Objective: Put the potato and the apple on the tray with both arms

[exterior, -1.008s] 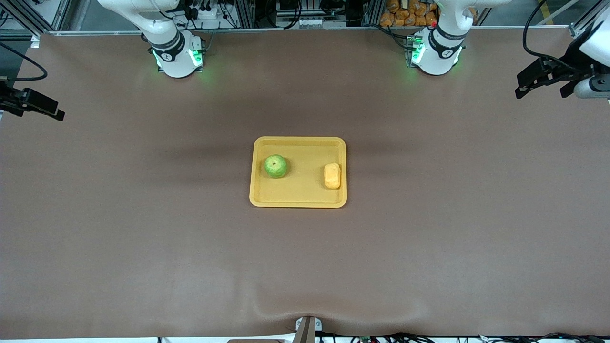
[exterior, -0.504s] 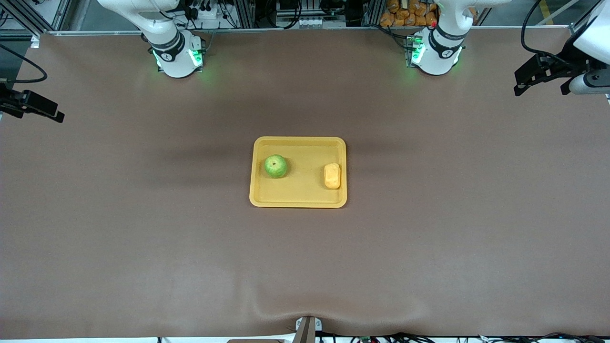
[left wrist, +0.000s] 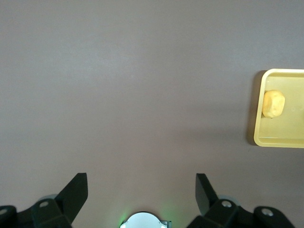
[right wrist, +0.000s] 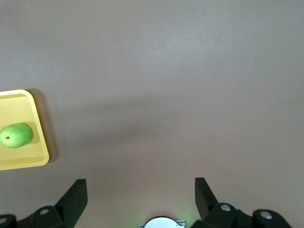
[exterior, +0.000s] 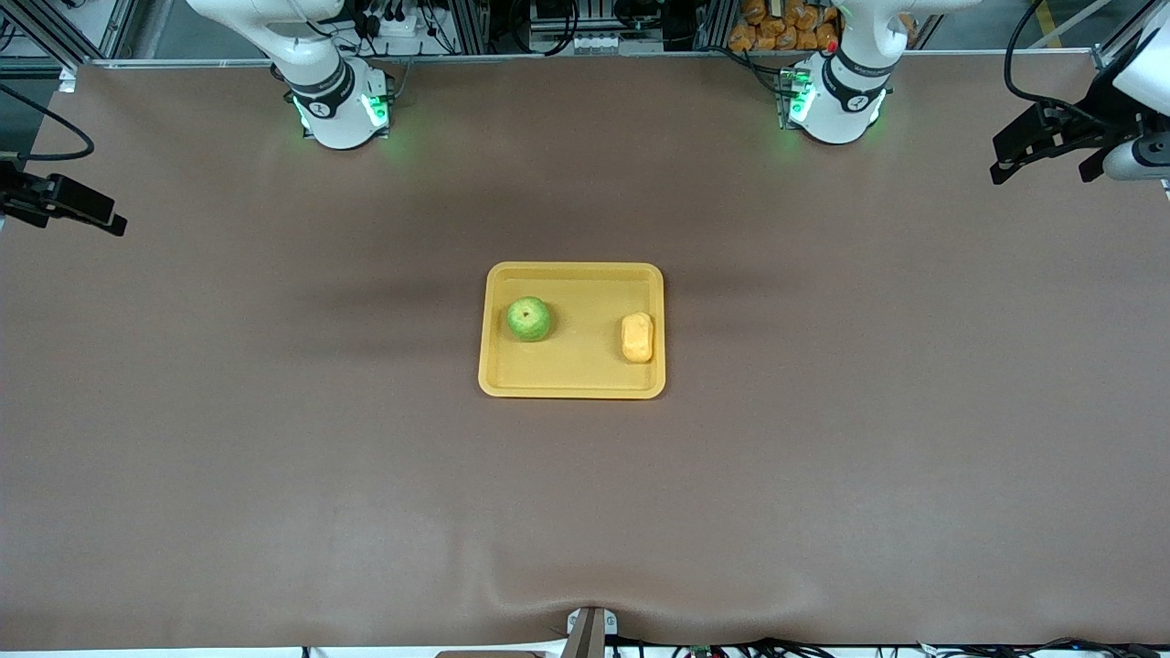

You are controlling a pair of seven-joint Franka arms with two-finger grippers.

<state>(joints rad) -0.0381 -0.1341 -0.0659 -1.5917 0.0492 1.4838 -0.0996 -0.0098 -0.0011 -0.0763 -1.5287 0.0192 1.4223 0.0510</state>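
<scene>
Fingers of both grippers stand wide apart with nothing between them; we confirm this in each wrist view. We then record items from largest to smallest.

The table [exterior: 274,439] is covered in brown cloth. The left arm [exterior: 850,82] and the right arm [exterior: 320,87] rise from green-lit bases. The left gripper [exterior: 1042,151] hangs over the table edge at the left arm's end; the right gripper [exterior: 69,206] hangs over the edge at the right arm's end.

We find the tray [exterior: 572,388] near the table's middle, well apart from both grippers. The apple [exterior: 529,319] rests in the tray toward the right arm's end. The potato [exterior: 637,337] rests in the tray toward the left arm's end, just beside the rim. The two are apart, neither near any finger.
</scene>
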